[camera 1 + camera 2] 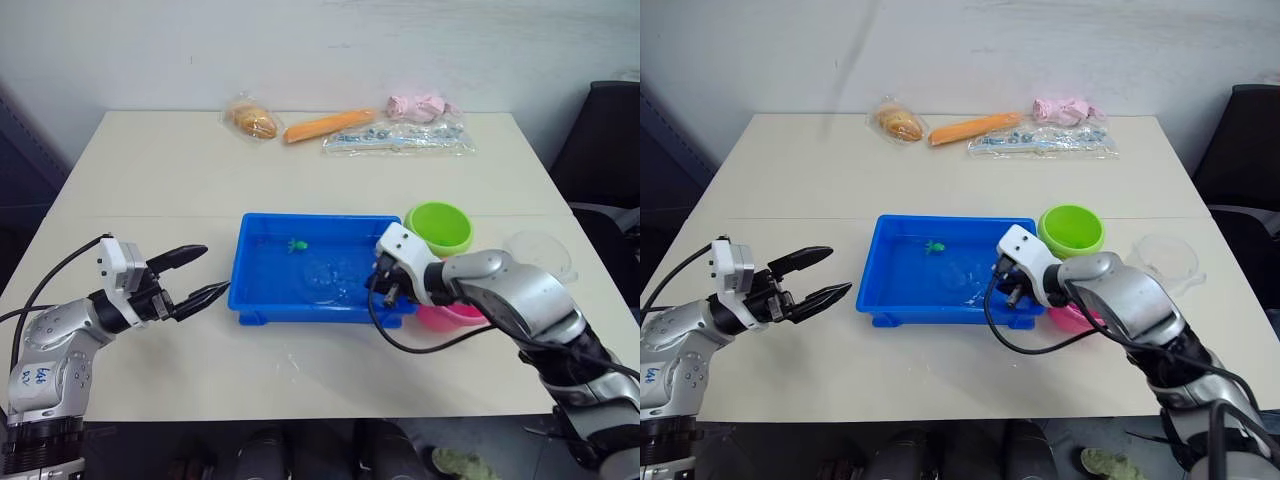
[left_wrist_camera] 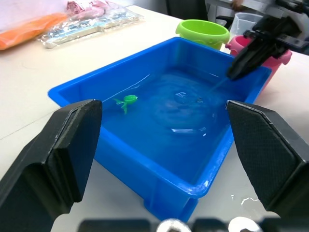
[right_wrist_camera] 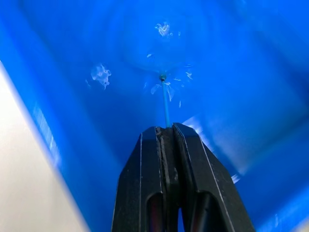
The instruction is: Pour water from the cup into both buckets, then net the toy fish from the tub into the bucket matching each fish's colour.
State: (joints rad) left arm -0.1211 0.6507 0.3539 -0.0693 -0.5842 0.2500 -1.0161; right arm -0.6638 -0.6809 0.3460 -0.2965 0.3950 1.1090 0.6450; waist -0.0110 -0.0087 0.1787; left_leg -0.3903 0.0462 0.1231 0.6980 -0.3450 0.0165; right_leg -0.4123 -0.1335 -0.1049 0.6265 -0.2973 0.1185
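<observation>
We see the blue tub sitting on the table, filled with water, with one green toy fish floating near its far wall, towards the middle; the right end effector hangs over the tub's right end, its two black fingers pressed together around the thin handle of the net, whose stick runs down from the fingertips into the water, where the round hoop lies submerged in the middle of the tub; the green fish floats apart from the hoop, further towards the far wall and well clear of the right end effector; the lime green bucket stands just beside the tub's far right corner, and the pink bucket stands just behind the right wrist at the tub's near right corner, partly hidden by the arm; the clear cup stands on the table to the right of both buckets; the left end effector hovers above the table just to the left of the tub, its fingers spread wide apart and holding nothing, pointing towards the tub's left wall; at the far edge of the table lie a few plastic packets and an orange carrot-shaped item.
</observation>
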